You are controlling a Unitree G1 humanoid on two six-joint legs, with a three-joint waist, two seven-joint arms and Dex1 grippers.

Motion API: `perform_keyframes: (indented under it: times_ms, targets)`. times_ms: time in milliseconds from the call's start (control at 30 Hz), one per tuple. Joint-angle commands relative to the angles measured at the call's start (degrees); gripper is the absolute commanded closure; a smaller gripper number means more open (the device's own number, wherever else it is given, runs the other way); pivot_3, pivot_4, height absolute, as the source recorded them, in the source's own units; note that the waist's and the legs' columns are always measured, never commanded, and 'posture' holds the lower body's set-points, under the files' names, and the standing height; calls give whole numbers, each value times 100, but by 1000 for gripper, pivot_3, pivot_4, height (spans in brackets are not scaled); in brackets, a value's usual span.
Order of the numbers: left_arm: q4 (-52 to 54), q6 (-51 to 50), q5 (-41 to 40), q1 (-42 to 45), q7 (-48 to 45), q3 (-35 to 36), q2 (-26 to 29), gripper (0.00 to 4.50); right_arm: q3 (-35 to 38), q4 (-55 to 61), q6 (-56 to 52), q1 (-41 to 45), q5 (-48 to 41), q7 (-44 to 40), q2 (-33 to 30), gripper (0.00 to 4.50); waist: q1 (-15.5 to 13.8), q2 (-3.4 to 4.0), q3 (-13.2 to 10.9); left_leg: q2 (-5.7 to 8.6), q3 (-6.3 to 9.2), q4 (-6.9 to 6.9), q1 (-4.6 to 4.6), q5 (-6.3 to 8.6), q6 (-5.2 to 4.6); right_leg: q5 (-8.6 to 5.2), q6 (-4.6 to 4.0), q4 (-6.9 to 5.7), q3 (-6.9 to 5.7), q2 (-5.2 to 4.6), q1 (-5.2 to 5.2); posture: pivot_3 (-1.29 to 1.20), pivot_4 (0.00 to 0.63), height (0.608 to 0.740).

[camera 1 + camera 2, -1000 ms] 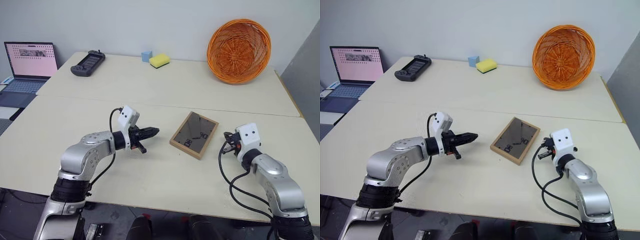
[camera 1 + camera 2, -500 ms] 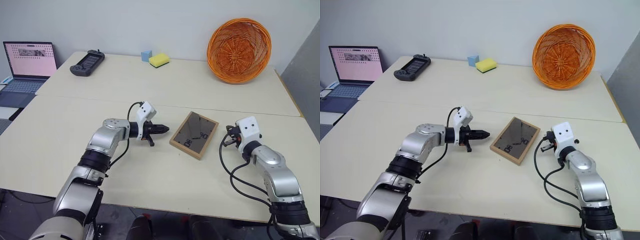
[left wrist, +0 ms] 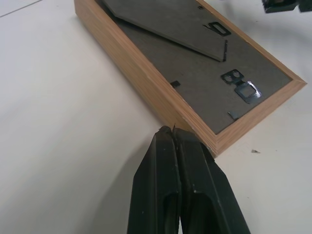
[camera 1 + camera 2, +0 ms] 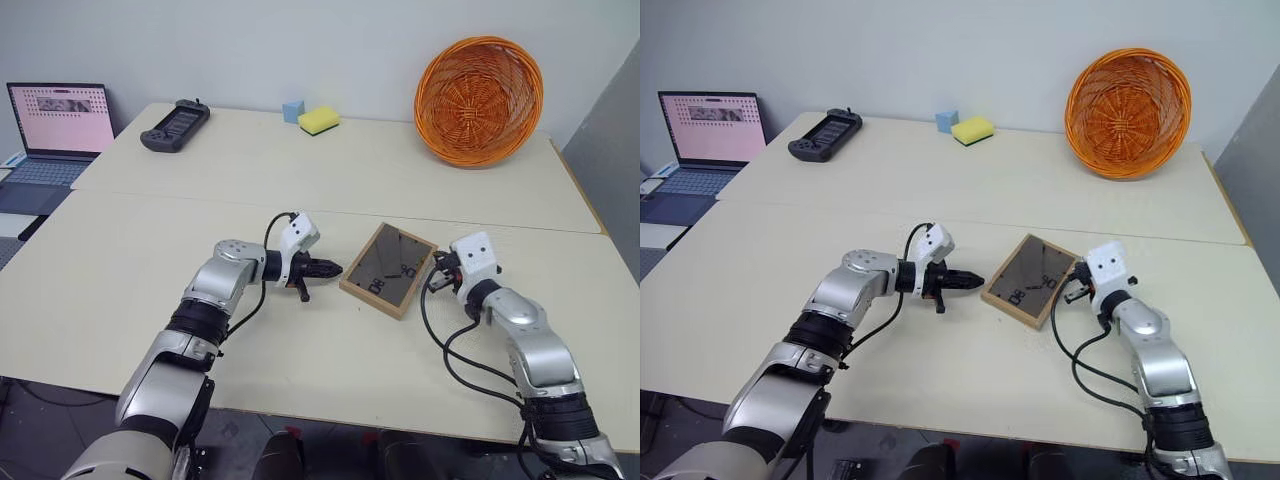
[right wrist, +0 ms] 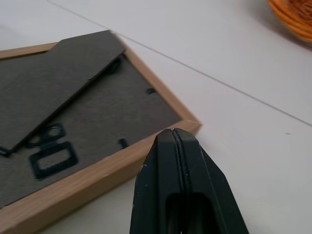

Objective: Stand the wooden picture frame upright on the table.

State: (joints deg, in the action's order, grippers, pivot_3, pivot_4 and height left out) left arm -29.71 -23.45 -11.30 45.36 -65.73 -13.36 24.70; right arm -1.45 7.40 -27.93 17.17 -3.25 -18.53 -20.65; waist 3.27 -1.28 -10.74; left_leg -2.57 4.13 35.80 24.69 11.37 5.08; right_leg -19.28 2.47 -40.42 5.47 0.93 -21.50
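Both arms have closed in: the left gripper [image 4: 333, 268] and right gripper [image 4: 436, 275], fingers clenched on nothing, now flank the wooden picture frame [image 4: 388, 269], which lies back-up on the counter [image 4: 300, 350], ready for levering upright.

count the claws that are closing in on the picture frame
2. The left claw, shut, points at the picture frame from its left edge; the right claw, shut, sits at its right edge. The frame lies face down.
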Motion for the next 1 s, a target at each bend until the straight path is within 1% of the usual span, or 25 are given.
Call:
perform_keyframes:
  times_ms: [33,267,433,667,1000]
  targets:
    - [299,-27,21,25,-57,29,12,4453,23,-22,126,111,21,13,36,4500,0,0,0,0,0,1,0,0,0,0,0,-1,0,0,0,0,150,740]
    - [469,-133,16,-44,-65,43,46,4453,191,-115,235,37,35,17,-79,4500,0,0,0,0,1,4,0,0,0,0,0,-5,-1,0,1,0,150,740]
    - [490,-154,23,-36,-61,44,44,4453,496,-98,210,11,-74,-3,-290,4500,-5,0,0,1,1,6,0,0,0,0,0,-5,0,-1,1,0,150,740]
    - [118,40,211,22,17,18,57,4453,211,-214,298,-130,36,-46,-201,4500,8,0,0,0,1,6,-1,0,0,0,0,-8,0,0,0,0,150,740]
    - [124,158,359,79,139,16,-239,4453,-50,-507,408,182,80,-13,51,4500,7,0,0,2,1,7,0,0,0,0,0,-10,0,0,0,0,150,740]
